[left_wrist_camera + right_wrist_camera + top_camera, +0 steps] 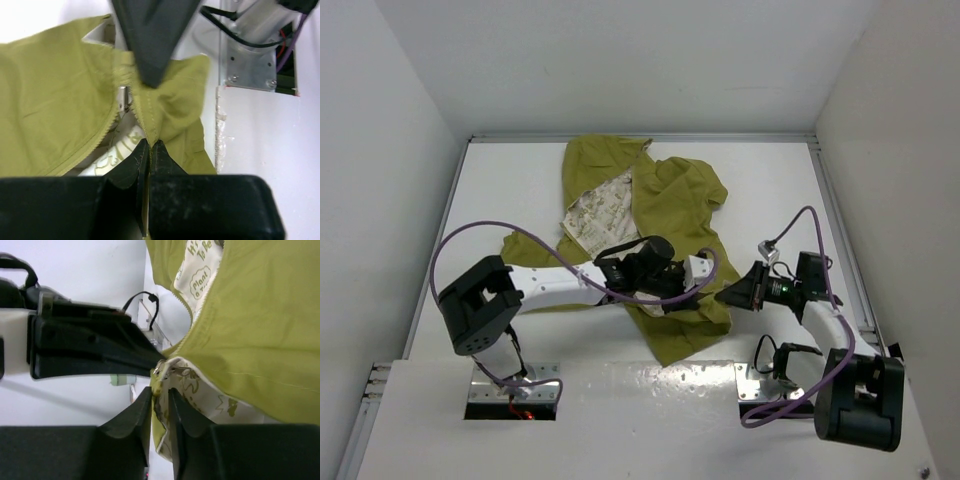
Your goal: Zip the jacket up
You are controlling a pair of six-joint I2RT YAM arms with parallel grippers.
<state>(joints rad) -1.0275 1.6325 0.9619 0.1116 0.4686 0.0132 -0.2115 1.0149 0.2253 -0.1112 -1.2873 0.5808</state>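
Observation:
The olive-green jacket lies open in the middle of the table, with its cream printed lining showing. My left gripper reaches across it to the lower right hem. In the left wrist view the left gripper is shut on a toothed zipper edge of the jacket. My right gripper meets it from the right. In the right wrist view the right gripper is part open around the hem of the jacket, just below the metal zipper slider. The two grippers' tips almost touch.
The white enclosure walls stand close on the left, back and right. Metal base plates sit at the near edge. Purple cables loop above both arms. A rail runs along the table's right side.

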